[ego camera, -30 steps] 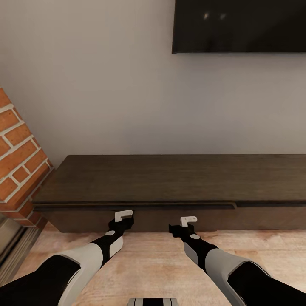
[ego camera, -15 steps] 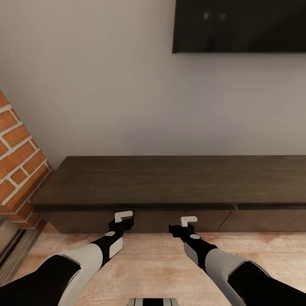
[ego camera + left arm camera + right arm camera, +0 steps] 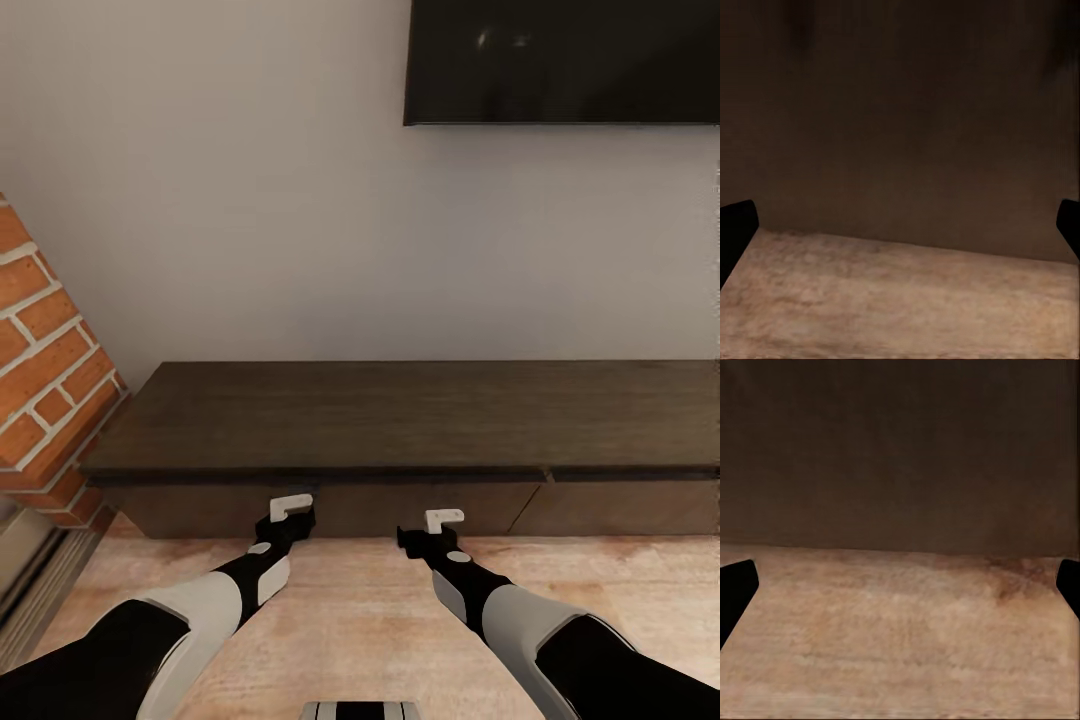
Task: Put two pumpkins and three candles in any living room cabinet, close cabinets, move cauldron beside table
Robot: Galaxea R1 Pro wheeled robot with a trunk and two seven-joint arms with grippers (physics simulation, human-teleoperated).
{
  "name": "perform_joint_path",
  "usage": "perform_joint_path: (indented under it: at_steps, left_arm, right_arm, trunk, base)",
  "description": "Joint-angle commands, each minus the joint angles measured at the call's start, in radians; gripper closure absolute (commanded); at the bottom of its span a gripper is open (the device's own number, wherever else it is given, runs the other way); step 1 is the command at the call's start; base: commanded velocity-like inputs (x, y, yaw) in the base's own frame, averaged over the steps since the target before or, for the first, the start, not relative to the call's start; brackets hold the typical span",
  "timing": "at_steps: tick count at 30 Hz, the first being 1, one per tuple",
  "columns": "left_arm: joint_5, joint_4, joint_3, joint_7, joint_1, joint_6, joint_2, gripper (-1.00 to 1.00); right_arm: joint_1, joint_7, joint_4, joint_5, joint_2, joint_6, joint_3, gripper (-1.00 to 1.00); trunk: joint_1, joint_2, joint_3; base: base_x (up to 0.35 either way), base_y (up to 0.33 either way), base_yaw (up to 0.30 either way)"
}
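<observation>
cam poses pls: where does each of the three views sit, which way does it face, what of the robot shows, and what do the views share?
Head view: on the robot's head, looking forward and down at the cabinet, the wall, a dark screen and brick; both forearms, left gripper and right gripper show.
Left wrist view: on the left arm, facing the cabinet front above the wood floor; dark fingertips at the edges.
Right wrist view: the same from the right arm; fingertips at the edges.
Shared: all three see the cabinet front and the floor.
</observation>
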Motion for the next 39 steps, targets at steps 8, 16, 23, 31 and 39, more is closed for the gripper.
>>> perform_joint_path:
  at_steps: [8,16,23,31,39]
  left_arm:
    - [0.006,0.004,-0.009,0.002,-0.001,-0.006,-0.001,-1.00]
    - [0.006,0.004,-0.009,0.002,-0.001,-0.006,-0.001,-1.00]
    - [0.006,0.004,-0.009,0.002,-0.001,-0.006,-0.001,-1.00]
    - [0.008,-0.005,-0.006,-0.007,-0.001,-0.003,-0.001,-1.00]
    - [0.021,0.000,0.001,-0.002,-0.001,0.001,-0.001,-1.00]
  right_arm:
    - [-0.001,-0.003,0.001,-0.008,0.000,-0.003,0.008,-1.00]
    - [-0.001,-0.003,0.001,-0.008,0.000,-0.003,0.008,-1.00]
    - [-0.001,-0.002,0.001,-0.009,0.000,-0.004,0.008,-1.00]
    - [-0.001,-0.002,0.001,-0.009,0.000,-0.003,0.007,-1.00]
    - [-0.001,-0.002,0.001,-0.009,0.000,-0.003,0.008,-1.00]
  trunk:
    - [-0.001,0.000,-0.001]
    - [-0.001,0.000,-0.001]
    - [-0.001,0.000,-0.001]
    - [-0.001,0.000,0.011]
    - [-0.001,0.000,0.024]
  base:
    - [-0.293,0.000,0.000]
    - [-0.219,0.000,0.000]
    - [-0.025,0.000,0.000]
    - [0.000,0.000,0.000]
    - [0.000,0.000,0.000]
